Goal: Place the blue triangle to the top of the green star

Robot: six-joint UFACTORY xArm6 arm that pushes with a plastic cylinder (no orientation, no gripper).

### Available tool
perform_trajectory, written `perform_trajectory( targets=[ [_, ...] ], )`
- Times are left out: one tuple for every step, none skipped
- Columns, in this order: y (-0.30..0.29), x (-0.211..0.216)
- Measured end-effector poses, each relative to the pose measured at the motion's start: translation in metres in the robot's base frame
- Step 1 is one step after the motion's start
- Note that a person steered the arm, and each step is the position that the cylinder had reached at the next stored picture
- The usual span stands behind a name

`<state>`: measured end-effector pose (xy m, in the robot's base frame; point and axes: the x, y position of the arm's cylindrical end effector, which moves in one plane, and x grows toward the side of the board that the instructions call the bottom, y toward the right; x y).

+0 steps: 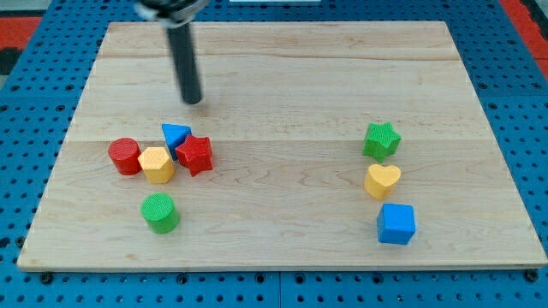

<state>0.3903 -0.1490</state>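
The blue triangle (175, 136) lies at the view's left on the wooden board (282, 85), wedged between a red star (196, 155) on its right and a yellow hexagon (157, 164) below it. The green star (381, 140) sits far to the view's right. My tip (193, 100) is above the blue triangle, slightly to its right and apart from it. The dark rod rises from the tip to the view's top.
A red cylinder (125, 156) touches the yellow hexagon's left side. A green cylinder (160, 212) lies below that cluster. A yellow heart (382, 180) and a blue cube (396, 223) lie below the green star.
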Motion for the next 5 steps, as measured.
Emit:
perform_trajectory(
  targets=[
    [-0.036,0.035],
    [-0.026,0.085],
    [0.033,0.051],
    [0.094,0.034],
    [0.081,-0.008]
  ],
)
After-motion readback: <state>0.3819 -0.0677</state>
